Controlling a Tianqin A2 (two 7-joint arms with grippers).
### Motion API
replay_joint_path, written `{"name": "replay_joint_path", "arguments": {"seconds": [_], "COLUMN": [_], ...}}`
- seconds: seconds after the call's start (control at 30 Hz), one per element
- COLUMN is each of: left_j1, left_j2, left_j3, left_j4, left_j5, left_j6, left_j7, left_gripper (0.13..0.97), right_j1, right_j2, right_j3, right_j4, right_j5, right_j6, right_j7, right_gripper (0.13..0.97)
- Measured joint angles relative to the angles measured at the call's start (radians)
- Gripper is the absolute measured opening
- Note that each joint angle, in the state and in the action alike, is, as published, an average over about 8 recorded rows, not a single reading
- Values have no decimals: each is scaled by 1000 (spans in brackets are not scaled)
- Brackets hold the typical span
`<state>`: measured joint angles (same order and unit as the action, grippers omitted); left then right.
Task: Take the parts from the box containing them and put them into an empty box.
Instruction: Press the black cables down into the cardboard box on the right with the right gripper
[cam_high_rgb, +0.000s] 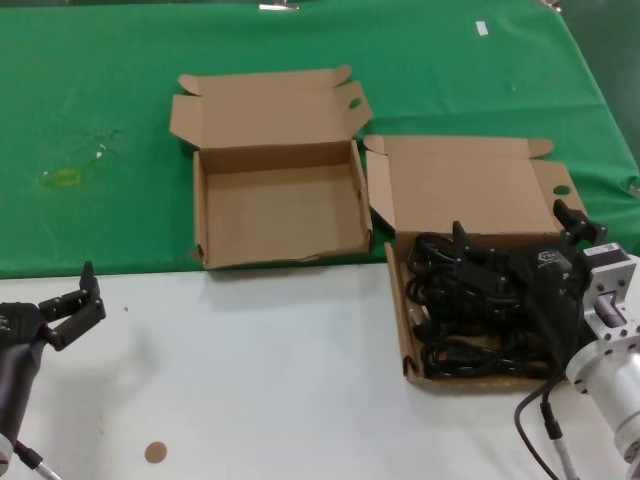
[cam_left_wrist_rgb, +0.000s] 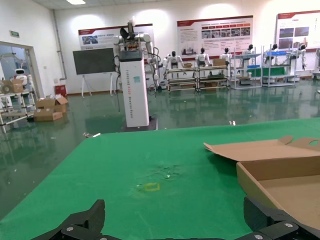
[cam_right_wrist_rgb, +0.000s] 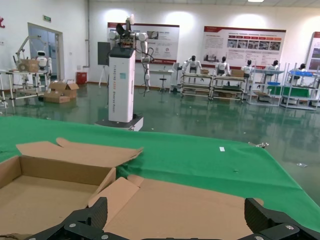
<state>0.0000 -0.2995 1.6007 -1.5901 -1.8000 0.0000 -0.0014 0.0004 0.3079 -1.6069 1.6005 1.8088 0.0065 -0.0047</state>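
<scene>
Head view: parts (cam_high_rgb: 470, 310), black coiled cables, filled narrower box (cam_high_rgb: 408, 330) at lower right of frame. Empty box (cam_high_rgb: 275, 205) sat centre-upper, tray bare, well apart from left tool (cam_high_rgb: 75, 305). Left tool parked lower left over desk (cam_high_rgb: 270, 380), fingers spread, released. Right tool (cam_high_rgb: 515, 245) hung spread over cables, grasping nothing. Judged cables soft, floppy, moderately light, prone to snag and uncoil; best hold across mid-bundle, not plugs.

- Right hand (cam_high_rgb: 515, 240) is extended forward from the near right, fingers spread wide apart (tips at both lower corners of its wrist view).
- Left hand (cam_high_rgb: 82, 300) waits low at near left, fingers parted.
</scene>
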Motion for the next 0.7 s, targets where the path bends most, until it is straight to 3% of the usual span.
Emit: {"name": "replay_joint_path", "arguments": {"seconds": [0.7], "left_j1": [0], "left_j2": [0], "left_j3": [0], "left_j4": [0], "left_j5": [0], "left_j6": [0], "left_j7": [0], "left_gripper": [966], "right_j1": [0], "right_j2": [0], "right_j3": [0], "right_j4": [0], "right_j5": [0], "right_j6": [0], "right_j7": [0], "right_gripper": [966]}}
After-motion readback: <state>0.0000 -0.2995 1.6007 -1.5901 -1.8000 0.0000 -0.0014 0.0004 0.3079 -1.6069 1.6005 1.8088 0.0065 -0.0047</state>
